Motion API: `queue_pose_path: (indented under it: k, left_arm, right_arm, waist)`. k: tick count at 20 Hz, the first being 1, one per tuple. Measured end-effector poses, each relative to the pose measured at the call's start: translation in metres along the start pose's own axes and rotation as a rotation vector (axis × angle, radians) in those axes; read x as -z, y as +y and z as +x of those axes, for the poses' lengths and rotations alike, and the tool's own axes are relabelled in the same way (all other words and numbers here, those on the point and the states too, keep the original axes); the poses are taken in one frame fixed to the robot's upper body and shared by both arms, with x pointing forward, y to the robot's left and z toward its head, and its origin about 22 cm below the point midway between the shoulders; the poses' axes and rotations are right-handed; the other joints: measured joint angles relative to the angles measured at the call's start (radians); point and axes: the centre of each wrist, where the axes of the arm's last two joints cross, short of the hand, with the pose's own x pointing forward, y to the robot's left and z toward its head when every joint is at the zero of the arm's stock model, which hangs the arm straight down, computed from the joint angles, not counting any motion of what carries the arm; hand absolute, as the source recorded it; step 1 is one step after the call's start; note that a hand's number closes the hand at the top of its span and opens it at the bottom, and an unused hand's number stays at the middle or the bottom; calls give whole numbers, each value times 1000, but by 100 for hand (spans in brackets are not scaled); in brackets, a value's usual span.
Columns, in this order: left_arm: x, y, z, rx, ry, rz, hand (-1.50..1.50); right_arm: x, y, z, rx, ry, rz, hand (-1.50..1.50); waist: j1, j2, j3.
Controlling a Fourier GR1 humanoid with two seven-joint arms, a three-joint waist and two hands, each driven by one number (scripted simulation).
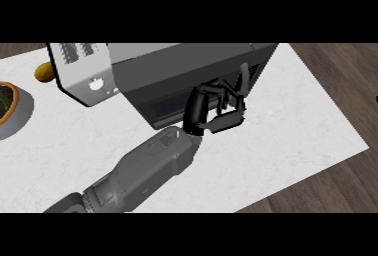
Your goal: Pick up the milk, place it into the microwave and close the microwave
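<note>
Left hand (218,107) sits right at the mouth of the microwave (184,65), fingers curled with no milk showing in them, the carton out of sight and presumably inside the dark cavity, so next up looks like backing out and swinging the open door (77,70) shut.
</note>
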Motion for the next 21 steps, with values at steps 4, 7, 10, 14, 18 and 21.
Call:
queue_pose_path:
  k: [4,7,10,14,18,21]
  left_arm:
    - [1,-2,-1,37,19,-13,150]
    - [1,-4,0,50,36,-27,150]
    - [1,-6,0,60,54,-38,150]
    - [0,-9,0,54,84,-45,150]
    - [-3,-10,-1,29,101,-58,-150]
    - [-4,-9,-2,15,114,-60,-150]
  right_arm:
    - [3,1,2,23,-9,32,-150]
    - [3,0,5,30,-14,42,-150]
    - [3,0,8,30,-15,49,-150]
    - [-1,-1,12,26,-15,38,-150]
    - [-5,0,17,23,-8,29,-150]
    - [-8,2,20,24,1,27,-150]
  waist:
    - [6,-4,1]
    - [14,-5,0]
    - [22,-8,-1]
    - [39,-12,-3]
    - [57,-17,-6]
    - [61,-19,-7]
